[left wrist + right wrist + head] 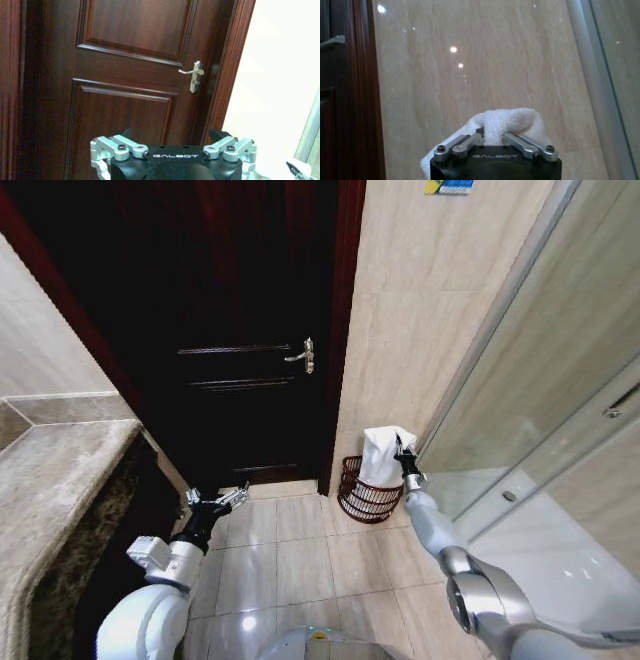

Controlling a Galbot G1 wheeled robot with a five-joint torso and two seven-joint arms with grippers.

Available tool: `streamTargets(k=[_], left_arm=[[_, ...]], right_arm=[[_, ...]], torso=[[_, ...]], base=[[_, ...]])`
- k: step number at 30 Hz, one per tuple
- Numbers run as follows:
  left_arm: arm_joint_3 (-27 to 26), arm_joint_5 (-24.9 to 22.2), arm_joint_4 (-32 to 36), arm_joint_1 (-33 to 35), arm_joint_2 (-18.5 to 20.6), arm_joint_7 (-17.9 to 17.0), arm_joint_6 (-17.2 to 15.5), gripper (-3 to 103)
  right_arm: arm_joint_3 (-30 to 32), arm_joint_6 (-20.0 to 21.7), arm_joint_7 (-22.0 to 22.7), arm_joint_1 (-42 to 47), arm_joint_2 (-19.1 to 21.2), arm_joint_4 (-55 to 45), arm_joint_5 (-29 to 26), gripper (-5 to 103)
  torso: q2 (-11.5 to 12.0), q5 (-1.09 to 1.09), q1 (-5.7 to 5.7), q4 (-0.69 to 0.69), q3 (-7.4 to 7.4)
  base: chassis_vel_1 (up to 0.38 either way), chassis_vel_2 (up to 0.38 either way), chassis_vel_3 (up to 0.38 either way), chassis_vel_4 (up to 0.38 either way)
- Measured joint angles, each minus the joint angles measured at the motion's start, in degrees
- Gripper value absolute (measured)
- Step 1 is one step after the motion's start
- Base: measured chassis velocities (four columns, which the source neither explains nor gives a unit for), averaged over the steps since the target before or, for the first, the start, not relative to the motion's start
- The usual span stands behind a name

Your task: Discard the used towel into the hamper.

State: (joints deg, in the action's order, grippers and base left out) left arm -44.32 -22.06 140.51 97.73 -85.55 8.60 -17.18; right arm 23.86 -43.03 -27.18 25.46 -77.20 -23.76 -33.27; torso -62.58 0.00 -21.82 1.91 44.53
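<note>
The hamper (364, 498), a small dark red-brown wire basket, stands on the floor tiles against the beige wall between the door frame and the glass shower screen. The white used towel (379, 454) hangs straight above it, and its lower end reaches into the basket's mouth. My right gripper (402, 451) is shut on the towel's upper right edge. In the right wrist view the towel (509, 120) bulges up between the closed-in fingers (465, 143). My left gripper (219, 500) hovers low beside the counter, open and empty. In the left wrist view it (171, 133) faces the door.
A dark wooden door (240, 330) with a metal lever handle (303, 355) is straight ahead. A stone counter (50, 480) runs along the left. A glass shower screen (540, 420) stands on the right, close to my right arm. Bare floor tiles (300, 550) lie between them.
</note>
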Motion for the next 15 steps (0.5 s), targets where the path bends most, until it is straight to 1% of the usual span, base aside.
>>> streamTargets(k=[6, 15], left_arm=[[0.0, 0.0, 0.0, 0.0, 0.0, 0.0, 0.0, 100], [0.0, 0.0, 0.0, 0.0, 0.0, 0.0, 0.0, 100]], right_arm=[[0.7, 0.4, -0.7, -0.1, -0.4, 2.2, 1.3, 6], [0.9, 3.1, -0.7, 1.8, -0.6, 3.3, 1.3, 6]], torso=[[0.0, 0.01, 0.0, 0.0, 0.0], [0.0, 0.01, 0.0, 0.0, 0.01]], base=[[0.0, 0.0, 0.0, 0.0], [0.0, 0.0, 0.0, 0.0]])
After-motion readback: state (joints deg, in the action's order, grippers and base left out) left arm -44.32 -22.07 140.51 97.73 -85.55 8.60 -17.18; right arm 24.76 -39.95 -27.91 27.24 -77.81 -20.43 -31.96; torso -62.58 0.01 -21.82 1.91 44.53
